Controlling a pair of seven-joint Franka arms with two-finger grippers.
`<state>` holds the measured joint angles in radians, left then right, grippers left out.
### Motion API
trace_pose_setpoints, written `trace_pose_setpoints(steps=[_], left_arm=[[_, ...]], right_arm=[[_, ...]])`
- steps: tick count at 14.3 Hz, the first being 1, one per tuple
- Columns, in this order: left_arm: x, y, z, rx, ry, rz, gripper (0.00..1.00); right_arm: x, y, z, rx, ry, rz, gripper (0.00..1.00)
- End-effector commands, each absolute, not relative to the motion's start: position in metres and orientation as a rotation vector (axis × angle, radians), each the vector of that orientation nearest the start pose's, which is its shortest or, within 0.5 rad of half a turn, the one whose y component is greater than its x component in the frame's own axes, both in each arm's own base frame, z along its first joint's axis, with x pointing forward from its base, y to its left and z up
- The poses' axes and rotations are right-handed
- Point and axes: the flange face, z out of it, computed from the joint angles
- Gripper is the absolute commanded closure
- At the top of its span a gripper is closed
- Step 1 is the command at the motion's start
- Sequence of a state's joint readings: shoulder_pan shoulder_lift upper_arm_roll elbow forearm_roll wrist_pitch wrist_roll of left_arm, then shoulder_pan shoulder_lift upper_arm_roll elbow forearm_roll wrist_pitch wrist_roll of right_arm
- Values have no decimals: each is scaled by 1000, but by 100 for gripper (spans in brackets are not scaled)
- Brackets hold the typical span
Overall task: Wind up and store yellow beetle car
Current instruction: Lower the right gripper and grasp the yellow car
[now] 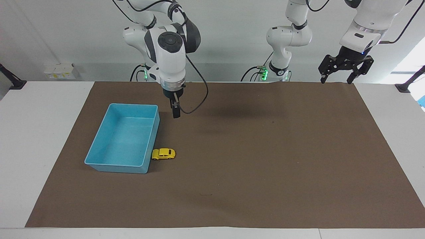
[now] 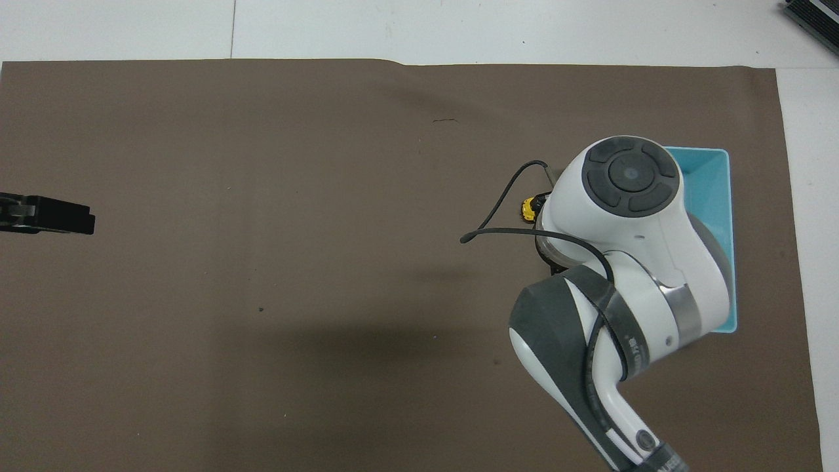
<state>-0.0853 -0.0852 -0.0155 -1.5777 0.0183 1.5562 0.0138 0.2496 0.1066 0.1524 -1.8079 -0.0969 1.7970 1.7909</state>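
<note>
The yellow beetle car (image 1: pixel 163 154) stands on the brown mat, touching or nearly touching the long wall of the blue bin (image 1: pixel 114 163). My right gripper (image 1: pixel 175 112) hangs in the air over the mat beside the bin's corner, well above the car, open and holding nothing. In the overhead view the right arm's wrist hides that gripper and most of the car (image 2: pixel 526 208); part of the bin (image 2: pixel 714 190) shows beside it. My left gripper (image 1: pixel 335 79) waits open and raised over the mat's edge at the left arm's end; its tip (image 2: pixel 78 219) shows in the overhead view.
The bin is empty inside. The brown mat (image 1: pixel 265 159) covers most of the white table. A black cable (image 1: pixel 199 96) loops from the right wrist.
</note>
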Motion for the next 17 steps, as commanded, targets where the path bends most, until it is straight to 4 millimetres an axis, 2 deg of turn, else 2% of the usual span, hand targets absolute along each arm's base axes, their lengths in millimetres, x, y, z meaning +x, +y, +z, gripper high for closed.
trace_pose_setpoints(steps=[1,3,5,7,13,17], left_arm=[[518,-49,668,-3124,189,-113,0],[518,-48,668,-3124,186,-113,0],[518,-48,669,-3124,186,-116,0],[518,-49,668,-3124,189,-113,0],[518,-48,668,-3124,186,-113,0],[518,-48,668,-3124,186,-113,0]], right_arm=[[539,212,443,-2505,2125,-75,0],[546,204,431,-2492,2116,-110,0],[556,189,427,-2450,2126,-127,0],[562,188,406,-2500,2130,-176,0],[576,179,387,-2487,2116,-227,0],[594,175,354,-2510,2072,-298,0]])
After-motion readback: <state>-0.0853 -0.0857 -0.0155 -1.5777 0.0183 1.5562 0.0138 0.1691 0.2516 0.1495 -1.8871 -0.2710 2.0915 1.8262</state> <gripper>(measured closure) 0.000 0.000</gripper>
